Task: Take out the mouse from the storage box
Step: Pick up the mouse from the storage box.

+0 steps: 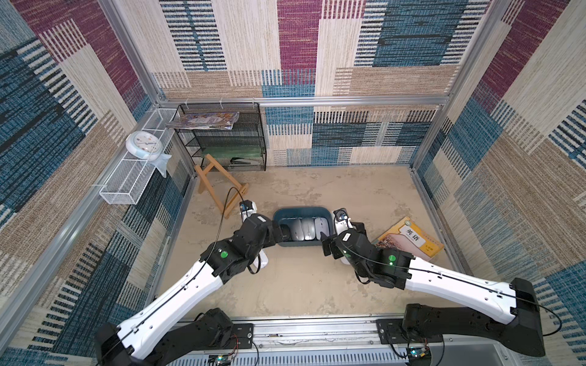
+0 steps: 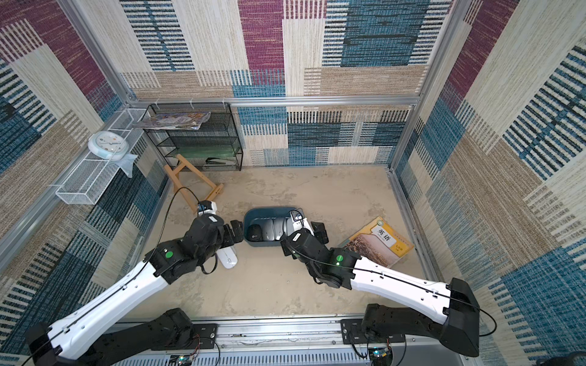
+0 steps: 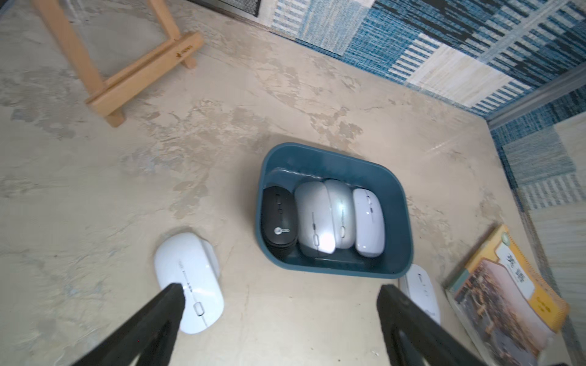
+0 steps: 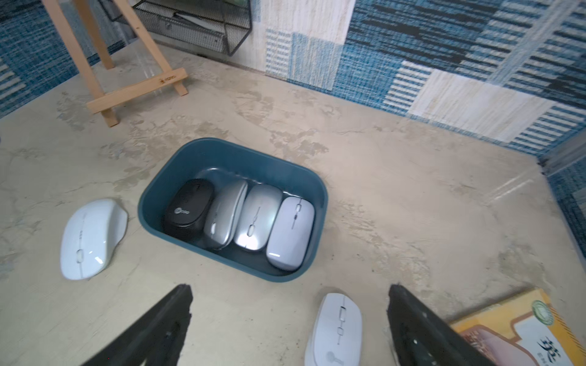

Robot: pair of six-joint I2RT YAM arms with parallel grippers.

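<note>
Hovering high over the desk [image 4: 412, 190] near the storage box [image 4: 241, 155], the right tool [image 4: 290, 288] stands wide and empty, with a white mouse [image 4: 336, 329] lying on the desk well below its jaws, just outside the box. The left tool [image 3: 279, 286] is also wide and empty, above a second white mouse [image 3: 190, 263] beside the box. Four mice lie in a row inside: a black mouse [image 4: 188, 209], two silver mice [image 4: 258, 218] and a pale mouse [image 4: 291, 231]. A set-down seems complete. The next move calls for descending squarely over one mouse in the crowded row.
</note>
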